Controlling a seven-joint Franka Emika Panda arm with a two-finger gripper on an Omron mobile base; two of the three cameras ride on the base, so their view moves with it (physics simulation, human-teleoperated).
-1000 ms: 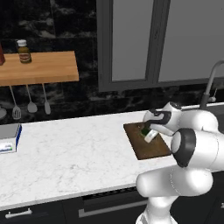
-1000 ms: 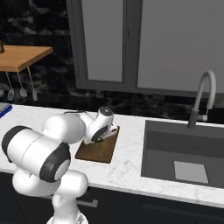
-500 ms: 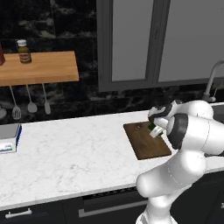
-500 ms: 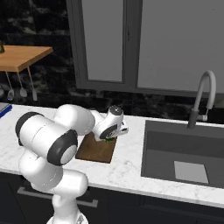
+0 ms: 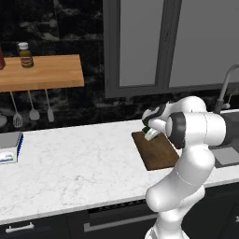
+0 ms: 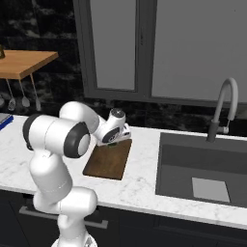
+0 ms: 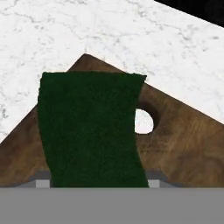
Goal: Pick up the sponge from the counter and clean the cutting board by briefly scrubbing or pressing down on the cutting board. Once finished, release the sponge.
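Sponge sits in the gripper, jaws pinched on it, dark green face showing in hand view, over the far corner of the cutting board near its hanging hole. Board lies flat on the counter, between the bare marble and the sink.

Risk, my guess: sponge is close to the board's back edge, so a press here could land half off the wood, or tip the thin board and skid it.

Vs a sec ago: gripper has moved slightly away from the sink side and sits further back on the board; grip is unchanged.
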